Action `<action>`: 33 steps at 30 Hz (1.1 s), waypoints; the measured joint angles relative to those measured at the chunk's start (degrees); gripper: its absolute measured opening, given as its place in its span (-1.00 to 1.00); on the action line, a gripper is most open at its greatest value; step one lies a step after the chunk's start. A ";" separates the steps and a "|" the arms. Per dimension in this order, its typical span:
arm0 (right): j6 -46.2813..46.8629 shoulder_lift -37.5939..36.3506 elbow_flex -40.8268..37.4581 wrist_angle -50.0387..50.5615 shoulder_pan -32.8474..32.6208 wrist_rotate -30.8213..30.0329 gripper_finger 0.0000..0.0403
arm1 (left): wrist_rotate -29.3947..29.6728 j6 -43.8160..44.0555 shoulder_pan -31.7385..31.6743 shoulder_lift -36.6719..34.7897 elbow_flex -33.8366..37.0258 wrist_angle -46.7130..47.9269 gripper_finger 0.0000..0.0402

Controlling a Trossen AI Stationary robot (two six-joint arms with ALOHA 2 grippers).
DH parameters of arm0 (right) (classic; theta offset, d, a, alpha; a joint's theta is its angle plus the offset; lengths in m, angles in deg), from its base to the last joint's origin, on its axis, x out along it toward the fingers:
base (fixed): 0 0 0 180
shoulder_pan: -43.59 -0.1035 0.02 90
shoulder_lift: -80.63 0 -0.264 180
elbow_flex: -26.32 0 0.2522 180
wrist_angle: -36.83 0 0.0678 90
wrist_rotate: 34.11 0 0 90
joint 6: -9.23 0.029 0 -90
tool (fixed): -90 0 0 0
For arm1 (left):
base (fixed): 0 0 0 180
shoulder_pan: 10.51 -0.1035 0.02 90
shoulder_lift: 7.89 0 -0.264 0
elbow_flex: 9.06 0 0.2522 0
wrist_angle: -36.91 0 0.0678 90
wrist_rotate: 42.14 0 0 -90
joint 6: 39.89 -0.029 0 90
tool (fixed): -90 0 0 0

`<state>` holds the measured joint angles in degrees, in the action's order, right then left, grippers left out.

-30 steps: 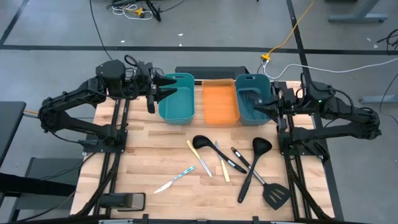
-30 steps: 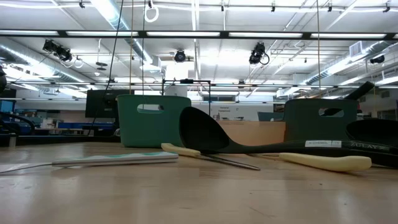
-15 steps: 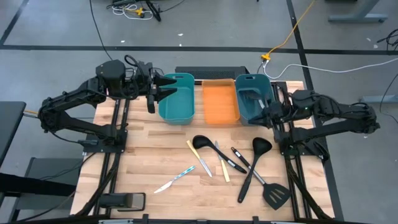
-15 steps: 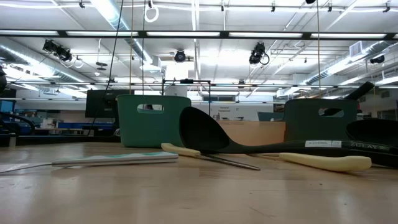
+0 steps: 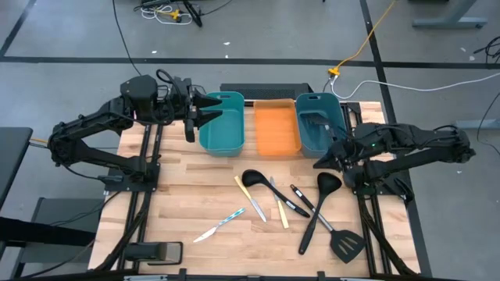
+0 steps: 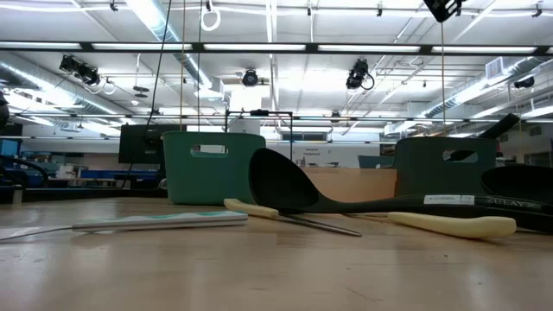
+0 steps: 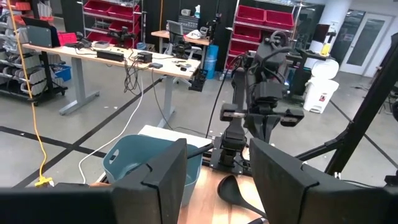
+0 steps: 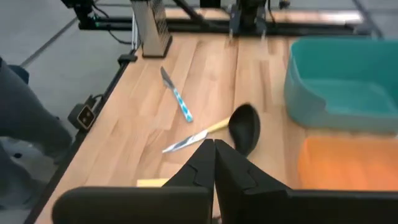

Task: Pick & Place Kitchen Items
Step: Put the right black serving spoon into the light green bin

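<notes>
The kitchen items [image 5: 291,204], a scatter of black ladles, a spatula and small knives, lie loose on the wooden table [image 5: 195,195], all on the near side of the three containers, which suggests they wait there to be sorted one at a time. The right gripper [image 5: 326,157] hangs just past the near wall of the right teal bin [image 5: 316,125], its fingers pressed together and pinching nothing; in the right wrist view the two dark fingers meet in a seam. Directly below and just ahead of it sits the large ladle [image 5: 319,203], its bowl nearest to the fingertips, with the spatula [image 5: 344,240] farther out along the same line. The two yellow-handled knives lie to its inner side, then the smaller ladle [image 5: 252,184], and the blue-handled knife [image 5: 221,225] is well apart. My reading is that this arm is leaning out toward the pile to choose a piece, so the fingers must part before any grasp.

The left gripper [image 5: 205,111] waits above the rim of the left teal bin [image 5: 225,125], fingers spread and empty. The orange tray [image 5: 276,130] lies between the bins.
</notes>
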<state>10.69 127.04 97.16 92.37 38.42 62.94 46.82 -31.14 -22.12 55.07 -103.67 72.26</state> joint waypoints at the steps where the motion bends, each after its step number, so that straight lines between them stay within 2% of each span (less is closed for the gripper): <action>1: 1.27 0.32 0.00 0.26 0.00 0.02 -0.93 | 0.00 0.02 -0.01 0.00 -0.01 -0.02 -0.10; 6: 6.48 2.34 0.00 0.82 0.02 1.25 -0.87 | -0.02 0.15 0.00 0.00 0.01 -0.01 -0.10; 23: -0.20 10.56 0.01 7.62 -0.19 5.98 -0.84 | -0.04 0.05 0.01 0.00 0.00 -0.02 -0.10; 27: -2.63 12.27 0.00 8.87 -0.58 5.86 -0.73 | -0.04 -0.52 -0.01 0.00 0.01 -0.01 -0.10; 33: -5.54 13.80 0.02 11.01 -2.00 4.37 -0.42 | -0.06 -1.27 -0.01 0.00 0.01 -0.02 -0.10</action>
<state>5.14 140.84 97.18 103.38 36.42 67.31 46.76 -32.41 -22.13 55.07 -103.66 72.24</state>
